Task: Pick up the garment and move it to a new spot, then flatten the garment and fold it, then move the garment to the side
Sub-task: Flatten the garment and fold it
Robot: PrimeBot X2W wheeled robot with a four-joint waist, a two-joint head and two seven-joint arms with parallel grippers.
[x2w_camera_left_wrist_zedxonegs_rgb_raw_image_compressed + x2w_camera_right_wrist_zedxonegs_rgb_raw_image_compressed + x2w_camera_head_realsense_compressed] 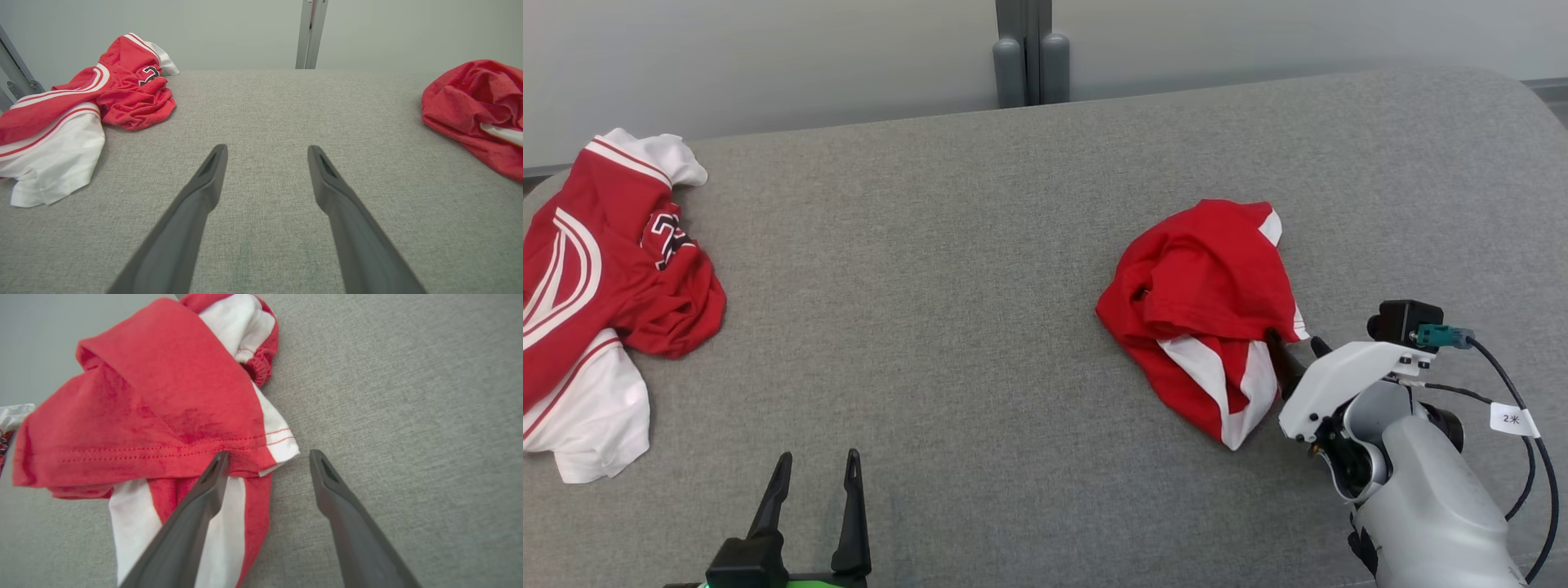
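1. The garment [1201, 286], a crumpled heap of red cloth with white panels, lies on the grey fabric surface [972, 327], right of centre as seen from the robot's head.
2. The right hand [1294, 347] is at the heap's near right edge, fingers spread wide and pinching nothing.
3. Seen from the right wrist, one finger [204, 490] lies over a red and white fold with its tip against the stitched red hem. I cannot tell whether the tip goes under the hem.
4. The other finger [331, 490] is over bare surface, just beside a white corner of the cloth.
5. The left hand [818, 457] sits low at the near left, well apart from the garment. Its fingers are spread too, with bare surface between them.
6. A second piece, a red and white jersey [596, 286] with dark lettering, lies bunched at the far left edge of the surface.
7. A grey upright post [1029, 57] stands behind the surface against a pale wall.
8. A black cable with a white tag [1512, 419] loops off the right wrist.
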